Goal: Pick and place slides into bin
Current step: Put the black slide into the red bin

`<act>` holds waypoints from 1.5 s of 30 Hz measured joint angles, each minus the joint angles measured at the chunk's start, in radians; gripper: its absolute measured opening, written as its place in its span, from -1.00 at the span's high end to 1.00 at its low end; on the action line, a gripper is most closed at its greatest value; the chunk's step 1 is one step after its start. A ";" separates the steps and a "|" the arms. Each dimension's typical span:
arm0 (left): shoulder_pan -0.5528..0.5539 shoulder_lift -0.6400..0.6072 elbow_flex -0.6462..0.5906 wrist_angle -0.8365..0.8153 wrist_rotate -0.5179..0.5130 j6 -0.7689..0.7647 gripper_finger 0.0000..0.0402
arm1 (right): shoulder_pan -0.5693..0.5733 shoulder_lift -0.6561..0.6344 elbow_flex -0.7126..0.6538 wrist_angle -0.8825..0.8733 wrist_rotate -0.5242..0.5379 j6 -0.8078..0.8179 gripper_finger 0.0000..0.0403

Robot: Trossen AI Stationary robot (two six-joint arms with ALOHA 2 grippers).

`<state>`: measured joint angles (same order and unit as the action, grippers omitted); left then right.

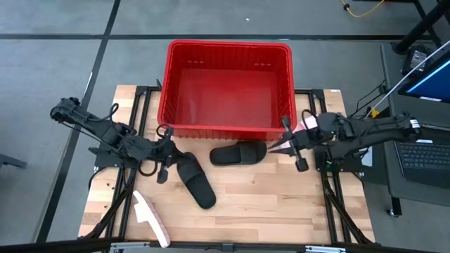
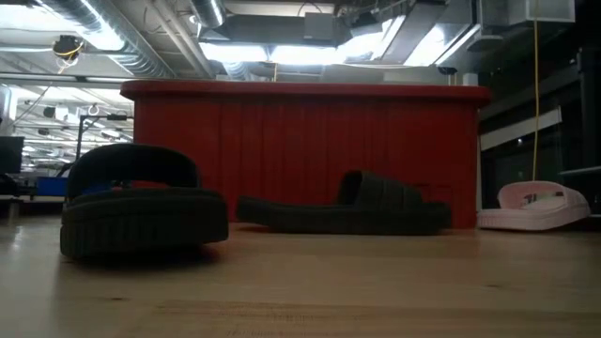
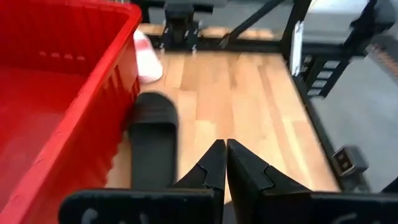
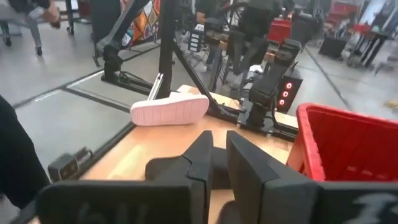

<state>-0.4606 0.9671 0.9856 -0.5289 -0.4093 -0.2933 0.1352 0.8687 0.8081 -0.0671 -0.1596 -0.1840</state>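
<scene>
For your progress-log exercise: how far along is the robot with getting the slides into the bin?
Done: nothing; the bin looks empty. In hand: nothing visibly gripped; the left gripper is shut beside a black slide, the right gripper near another black slide. Left: both black slides, the front pink slide, plus the pink one beside the bin.

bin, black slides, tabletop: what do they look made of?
Bin: looks like moulded red plastic, slightly glossy, ribbed slotted walls.
Black slides: likely foam or rubber, matte, ridged sole edges in the low view.
Tabletop: light wood planks, visible grain and seams.

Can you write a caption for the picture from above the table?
Red bin sits empty; black slides and pink slides wait on the table.
</scene>
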 joint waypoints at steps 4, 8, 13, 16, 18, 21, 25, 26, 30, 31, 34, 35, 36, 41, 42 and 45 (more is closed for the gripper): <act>-0.004 0.004 0.009 0.013 0.009 -0.009 0.96 | 0.000 0.101 0.082 0.000 0.001 0.087 0.76; -0.003 0.004 0.010 0.017 0.012 -0.008 0.95 | 0.000 0.173 0.129 0.000 0.001 0.156 0.76; -0.003 0.004 0.009 0.017 0.012 -0.008 0.96 | 0.000 0.232 0.148 -0.001 0.001 0.153 0.76; -0.003 0.004 0.009 0.017 0.011 -0.008 0.97 | 0.000 0.260 0.148 0.002 0.001 0.164 0.76; 0.000 0.004 0.009 0.017 0.003 -0.008 0.97 | 0.000 0.277 0.148 0.017 0.002 0.181 0.76; 0.006 0.004 0.009 0.016 -0.007 -0.008 0.97 | 0.000 0.295 0.148 0.057 0.034 0.183 0.76; 0.006 0.004 0.009 0.010 0.023 -0.030 0.97 | 0.000 0.316 0.148 0.145 0.039 0.180 0.76; 0.006 0.004 0.009 0.010 0.036 -0.033 0.97 | 0.000 0.321 0.148 0.172 0.038 0.181 0.76; 0.006 0.004 0.009 0.009 0.016 -0.003 0.96 | 0.000 0.327 0.148 0.251 0.038 0.222 0.76; 0.006 0.004 0.009 0.008 0.013 -0.002 0.96 | 0.000 0.327 0.148 0.260 0.038 0.231 0.76; 0.004 0.004 0.009 0.009 0.019 -0.010 0.96 | 0.000 0.327 0.148 0.280 0.039 0.232 0.76; 0.004 0.004 0.009 0.008 0.020 -0.019 0.96 | 0.001 0.327 0.148 0.288 0.039 0.233 0.76; 0.004 0.004 0.009 0.008 0.020 -0.027 0.96 | 0.006 0.327 0.148 0.290 0.040 0.234 0.77; 0.004 0.004 0.009 0.009 0.016 0.040 0.97 | 0.035 0.327 0.148 0.289 0.102 0.232 0.91; 0.004 0.004 0.009 0.009 0.012 0.051 0.98 | 0.041 0.327 0.148 0.288 0.113 0.232 0.95; 0.004 0.004 0.009 0.009 0.009 0.047 0.99 | 0.064 0.327 0.153 0.278 0.153 0.234 0.97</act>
<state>-0.4568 0.9707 0.9951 -0.5201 -0.4008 -0.2461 0.1993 1.1961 0.9612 0.2108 -0.0068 0.0504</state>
